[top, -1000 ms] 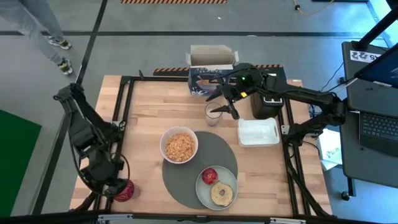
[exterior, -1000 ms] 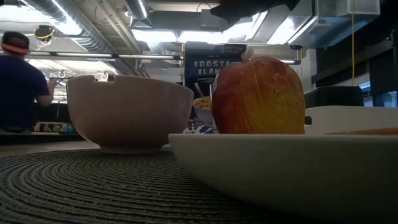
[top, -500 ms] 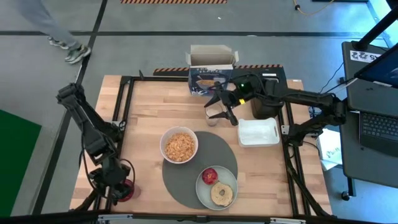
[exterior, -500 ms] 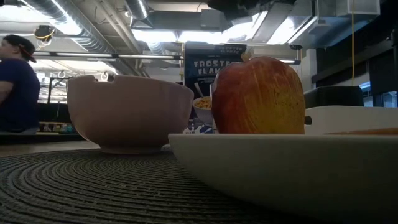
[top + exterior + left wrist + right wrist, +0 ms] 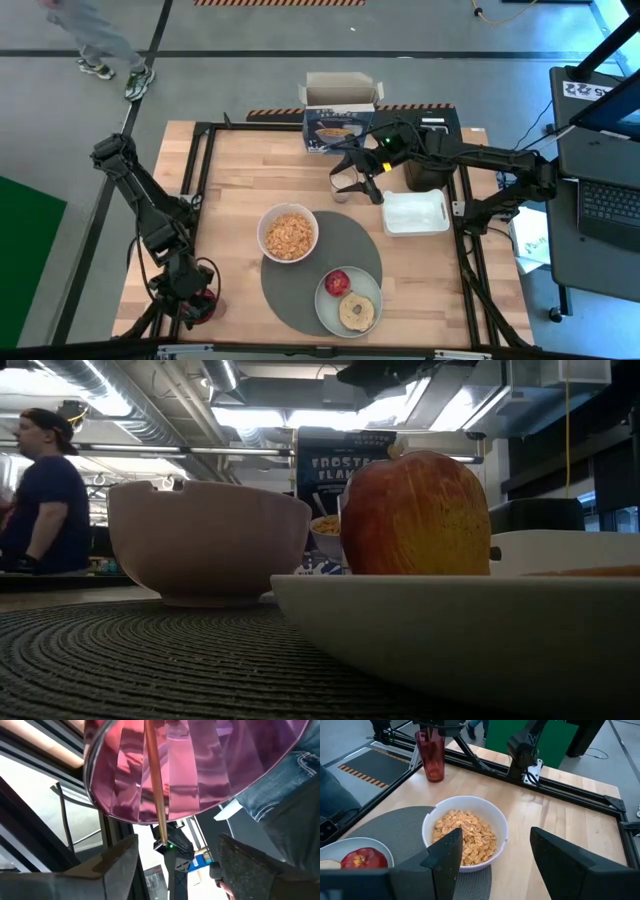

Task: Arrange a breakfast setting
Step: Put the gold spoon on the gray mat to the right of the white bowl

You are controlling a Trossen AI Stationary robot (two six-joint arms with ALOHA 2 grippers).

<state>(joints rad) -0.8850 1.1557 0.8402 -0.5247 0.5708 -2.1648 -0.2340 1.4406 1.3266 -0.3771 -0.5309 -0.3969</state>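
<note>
The white bowl [image 5: 288, 233] of cereal and the pale-green plate [image 5: 326, 303] with the red apple [image 5: 337, 282] and the bagel half [image 5: 357, 312] sit on the round dark-grey mat [image 5: 300, 288]. The blue cereal box [image 5: 338, 122] stands at the far edge. My right gripper [image 5: 352, 183] is open, with its fingers well above the small glass [image 5: 346, 190]. My left gripper [image 5: 190, 295] is open just over a red cup [image 5: 431, 752] at the near left corner. The gold spoon [image 5: 155, 780] stands in this cup.
The black toaster [image 5: 425, 165] and the white tray [image 5: 415, 212] stand to the right of the glass. Bare wood lies between the bowl and the red cup. A person walks beyond the table's far left corner [image 5: 100, 40].
My right gripper has come down and toward the near edge, but its open fingers are still well above the glass. My left gripper has come down over the red cup. The person beyond the table has walked on.
</note>
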